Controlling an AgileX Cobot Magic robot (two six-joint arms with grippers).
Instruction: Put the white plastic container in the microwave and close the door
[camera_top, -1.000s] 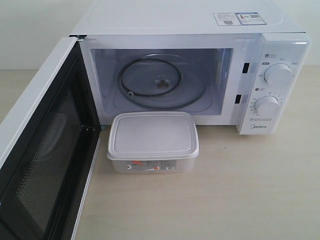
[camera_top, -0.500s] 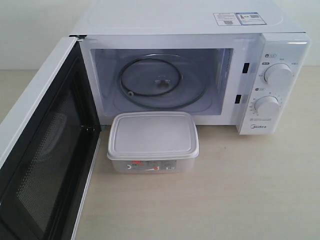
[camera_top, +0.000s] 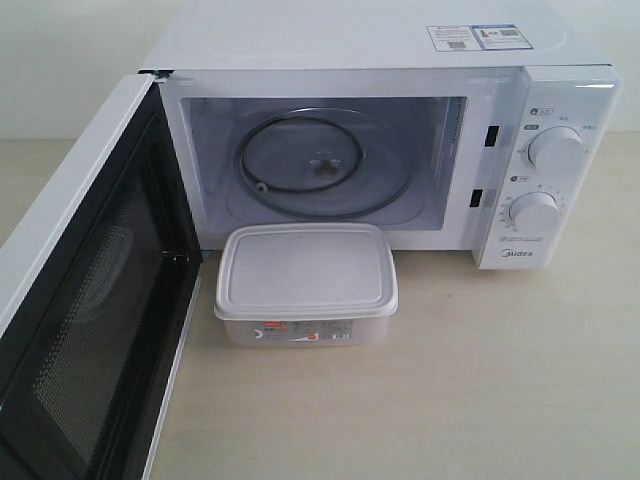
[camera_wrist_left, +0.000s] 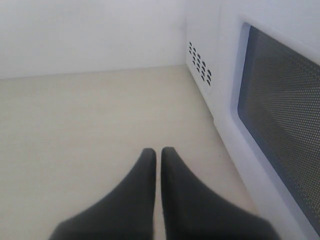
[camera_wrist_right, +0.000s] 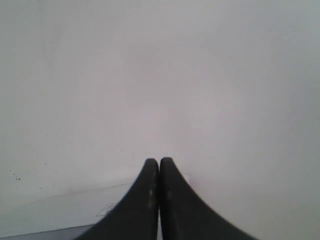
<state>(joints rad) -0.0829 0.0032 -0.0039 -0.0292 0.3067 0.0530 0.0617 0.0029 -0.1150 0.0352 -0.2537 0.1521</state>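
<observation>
The container (camera_top: 305, 285) sits on the counter (camera_top: 480, 380), outside the microwave (camera_top: 350, 45), at 6 o'clock from the open cavity and just in front of its sill. Its white lid (camera_top: 305, 270) is on, and the small red-and-white label (camera_top: 300, 333) faces the exterior camera. The door (camera_top: 90, 300) stands wide open, swung out to 9 o'clock of the container, with its black inner frame and mesh showing. Its lower edge lies close to the container's left side, but I cannot tell whether they touch. Inside the cavity the glass turntable (camera_top: 325, 165) lies bare. Two round knobs (camera_top: 557, 148) are stacked on the panel at 3 o'clock from the cavity, and stickers (camera_top: 478, 37) lie on the microwave's top toward 1 o'clock.

Neither arm shows in the exterior view. In the left wrist view the left pincer (camera_wrist_left: 158, 152) has its dark fingers pressed together and grips nothing. It hangs over bare counter beside the door's outer face, where the mesh window (camera_wrist_left: 285, 130) and a patch of side vents (camera_wrist_left: 199, 61) show. In the right wrist view the right pincer (camera_wrist_right: 159, 162) is likewise pressed together and empty, facing a plain whitish, blurred surface.
</observation>
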